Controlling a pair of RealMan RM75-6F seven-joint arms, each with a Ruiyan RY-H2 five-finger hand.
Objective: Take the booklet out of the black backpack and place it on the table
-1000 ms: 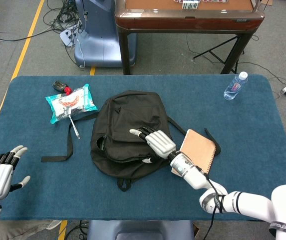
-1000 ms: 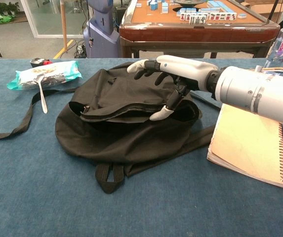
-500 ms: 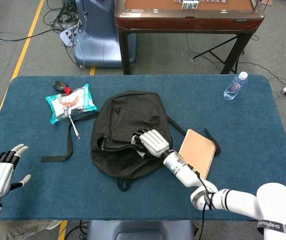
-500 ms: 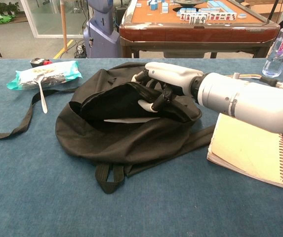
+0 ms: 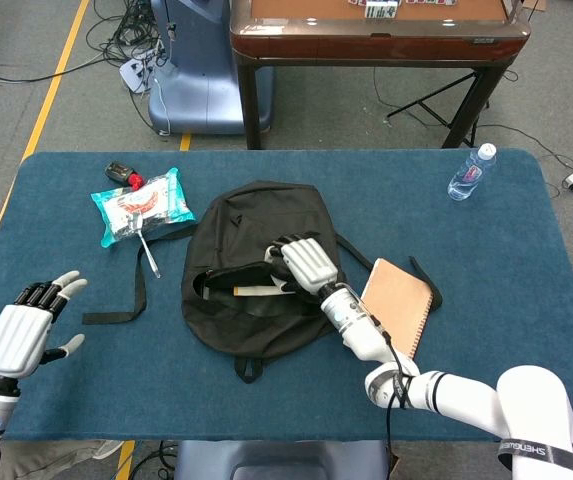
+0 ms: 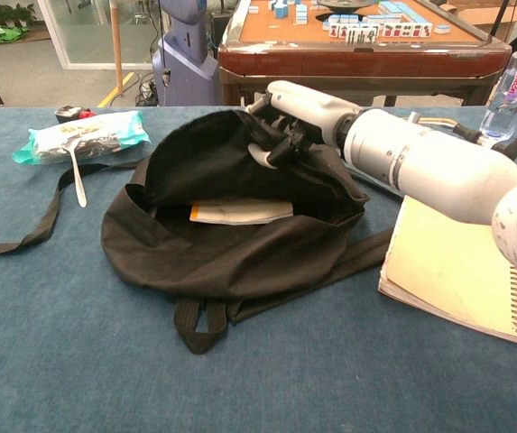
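Observation:
The black backpack (image 5: 256,222) (image 6: 231,262) lies flat in the middle of the blue table. My right hand (image 5: 301,262) (image 6: 285,122) grips the upper flap of its opening and holds it lifted, so the mouth gapes. Inside the mouth a booklet (image 5: 256,290) (image 6: 240,212) shows, pale with an orange edge, lying flat and partly hidden by the fabric. My left hand (image 5: 26,335) hovers over the table's near left edge, fingers spread and holding nothing; the chest view does not show it.
A tan spiral notebook (image 5: 398,305) (image 6: 456,271) lies just right of the backpack, under my right forearm. A snack packet (image 5: 143,205) (image 6: 82,135) with a spoon sits at the back left. A water bottle (image 5: 471,172) (image 6: 515,86) stands at the back right. A loose strap (image 5: 136,290) trails left.
My right hand closed on the backpack's flap and pulled it up and back, exposing the booklet. My left hand rose slightly and shifted right.

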